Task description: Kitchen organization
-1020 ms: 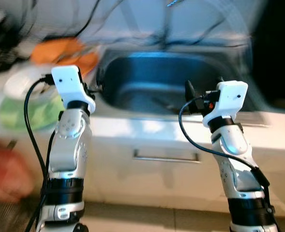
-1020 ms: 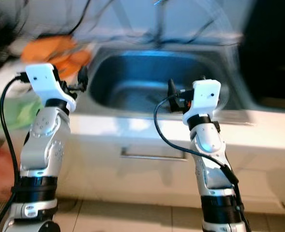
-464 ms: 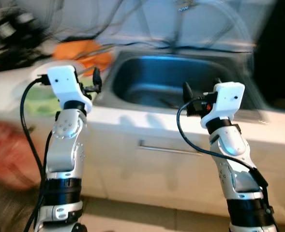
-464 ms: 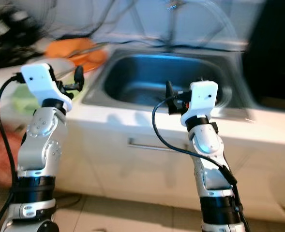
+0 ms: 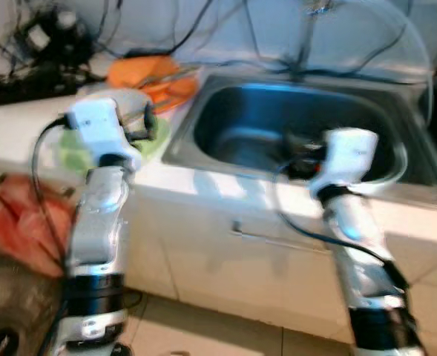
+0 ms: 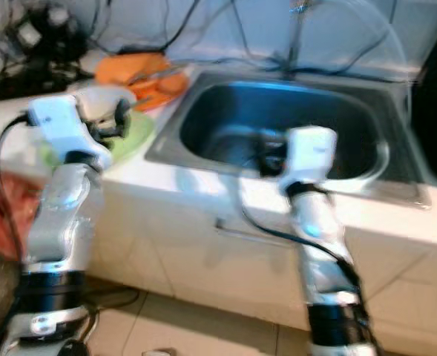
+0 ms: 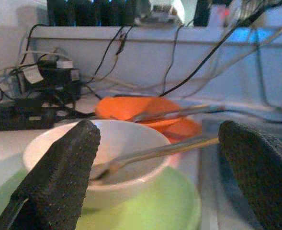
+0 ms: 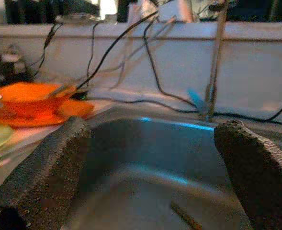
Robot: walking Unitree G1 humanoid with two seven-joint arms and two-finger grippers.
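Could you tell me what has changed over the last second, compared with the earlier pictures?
Mostly the camera moved: the whole scene slid right, bringing the white bowl on its green plate and the orange dishes more fully into view. Both arms stayed raised before the sink, the left end effector and right end effector open and empty. Nothing was grasped or released.

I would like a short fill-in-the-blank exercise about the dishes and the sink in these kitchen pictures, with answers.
1. The white bowl sits on a plate of ____ colour.
2. A metal ____ rests inside the white bowl, its handle pointing toward the sink.
3. Behind the green plate, the other dishes are ____ in colour.
4. The left end effector, its fingers apart, points at the ____.

Answers: green; spoon; orange; white bowl
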